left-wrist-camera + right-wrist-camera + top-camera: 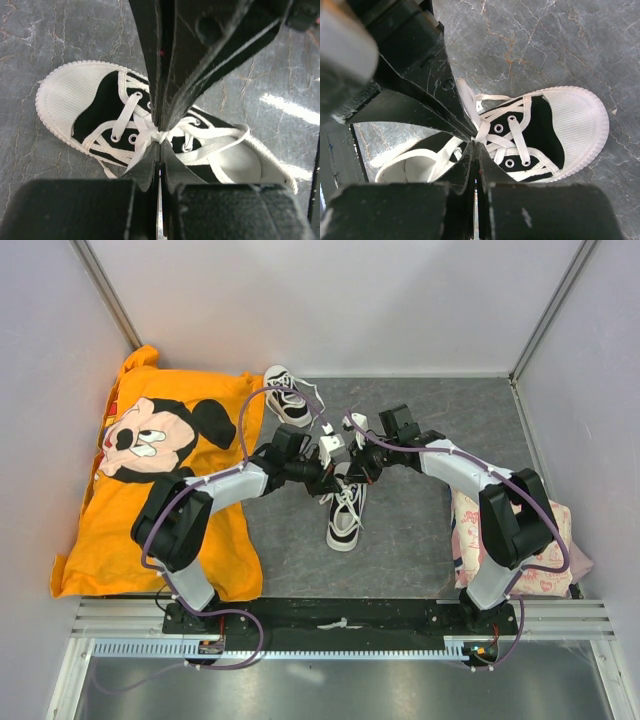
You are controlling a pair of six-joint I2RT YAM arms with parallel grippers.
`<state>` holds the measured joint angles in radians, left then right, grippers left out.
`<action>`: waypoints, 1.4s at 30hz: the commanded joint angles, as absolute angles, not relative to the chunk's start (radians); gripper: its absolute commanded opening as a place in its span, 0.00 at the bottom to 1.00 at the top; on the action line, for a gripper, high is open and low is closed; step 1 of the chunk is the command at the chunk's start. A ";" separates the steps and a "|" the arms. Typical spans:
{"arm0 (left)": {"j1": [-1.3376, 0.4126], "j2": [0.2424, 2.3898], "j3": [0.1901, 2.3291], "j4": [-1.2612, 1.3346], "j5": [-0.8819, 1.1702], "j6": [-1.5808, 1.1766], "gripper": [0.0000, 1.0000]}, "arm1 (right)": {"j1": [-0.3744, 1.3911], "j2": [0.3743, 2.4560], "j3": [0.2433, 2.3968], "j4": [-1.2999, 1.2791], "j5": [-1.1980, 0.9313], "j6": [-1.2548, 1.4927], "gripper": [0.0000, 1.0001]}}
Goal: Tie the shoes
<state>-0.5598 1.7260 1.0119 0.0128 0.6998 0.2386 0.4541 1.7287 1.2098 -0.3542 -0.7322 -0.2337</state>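
Near sneaker: a small black canvas sneaker (345,518) with a white ribbed toe cap and white rubber sole is seen lying at the middle of the table, directly under the point where the two arms meet.
Near sneaker, wrist views: the sneaker (95,107) (560,125) is shown upright on its sole, with the toe cap to one side and the open white-lined heel to the other.
Laces: the long white flat laces (125,112) (519,135) are threaded through metal eyelets and drawn together into a bunch over the tongue.
Left gripper: the left gripper (330,478) (160,147) is pressed fully together, and the bunched laces are pinched at its tips.
Right gripper: the right gripper (355,472) (475,147) is likewise closed with no gap, and the same bunch of laces is caught at its tips.
Gripper relation: the two sets of tips are brought nose to nose above the tongue, touching or nearly so; which cannot be told.
Far sneaker: a matching black and white sneaker (287,397) is placed near the back wall, just beside the cloth's far corner, well apart from both grippers.
Table: a grey stone-patterned surface (420,540) is seen under both sneakers.
Left side: an orange cloth with a cartoon mouse print (225,550) is spread under the left arm.
Right side: a pale pink printed cloth (555,570) is bunched beneath the right arm.
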 commanded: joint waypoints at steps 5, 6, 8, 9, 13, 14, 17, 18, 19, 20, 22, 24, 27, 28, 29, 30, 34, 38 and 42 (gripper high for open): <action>-0.584 1.749 1.075 0.023 0.706 0.115 0.02 | 0.453 1.689 1.195 -0.313 -0.778 -0.204 0.00; -0.584 1.752 1.075 0.025 0.704 0.109 0.02 | 0.451 1.689 1.192 -0.314 -0.779 -0.203 0.00; -0.586 1.761 1.071 0.046 0.700 0.083 0.02 | 0.451 1.689 1.192 -0.314 -0.781 -0.196 0.00; -0.586 1.766 1.069 0.049 0.695 0.072 0.02 | 0.451 1.689 1.192 -0.311 -0.779 -0.192 0.00; -0.586 1.792 1.074 0.040 0.681 0.029 0.01 | 0.448 1.683 1.189 -0.305 -0.759 -0.178 0.00; -0.586 1.793 1.071 0.038 0.677 0.028 0.02 | 0.448 1.683 1.187 -0.304 -0.758 -0.178 0.00; -0.584 1.787 1.060 0.038 0.660 0.025 0.02 | 0.446 1.680 1.184 -0.305 -0.761 -0.178 0.00; -0.583 1.787 1.060 0.044 0.652 0.018 0.02 | 0.448 1.681 1.183 -0.305 -0.767 -0.178 0.00; -0.580 1.783 1.054 0.055 0.653 0.011 0.01 | 0.448 1.684 1.181 -0.308 -0.769 -0.178 0.00; -0.577 1.781 1.049 0.073 0.653 0.008 0.01 | 0.448 1.686 1.180 -0.308 -0.773 -0.179 0.00; -0.566 1.769 1.026 0.145 0.689 -0.044 0.02 | 0.449 1.690 1.178 -0.310 -0.785 -0.179 0.00; -0.561 1.761 1.009 0.195 0.730 -0.073 0.02 | 0.449 1.695 1.178 -0.310 -0.790 -0.176 0.00; -0.557 1.752 0.982 0.294 0.764 -0.125 0.02 | 0.449 1.701 1.183 -0.310 -0.796 -0.169 0.00; -0.554 1.752 0.976 0.311 0.773 -0.138 0.02 | 0.449 1.700 1.184 -0.310 -0.796 -0.166 0.00; -0.552 1.756 0.976 0.334 0.781 -0.150 0.02 | 0.451 1.700 1.183 -0.310 -0.798 -0.167 0.00; -0.552 1.761 0.977 0.339 0.790 -0.170 0.02 | 0.451 1.701 1.184 -0.311 -0.798 -0.166 0.00; -0.546 1.773 0.976 0.364 0.796 -0.199 0.02 | 0.451 1.701 1.184 -0.319 -0.798 -0.169 0.00; -0.529 1.778 0.970 0.397 0.810 -0.242 0.01 | 0.453 1.706 1.183 -0.328 -0.799 -0.175 0.00; -0.517 1.790 0.959 0.440 0.830 -0.293 0.02 | 0.453 1.712 1.186 -0.331 -0.804 -0.176 0.00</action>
<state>-0.5285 1.7805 0.9581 0.2714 0.7696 -0.1955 0.4465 1.7206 1.1843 -0.3225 -0.7696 -0.1783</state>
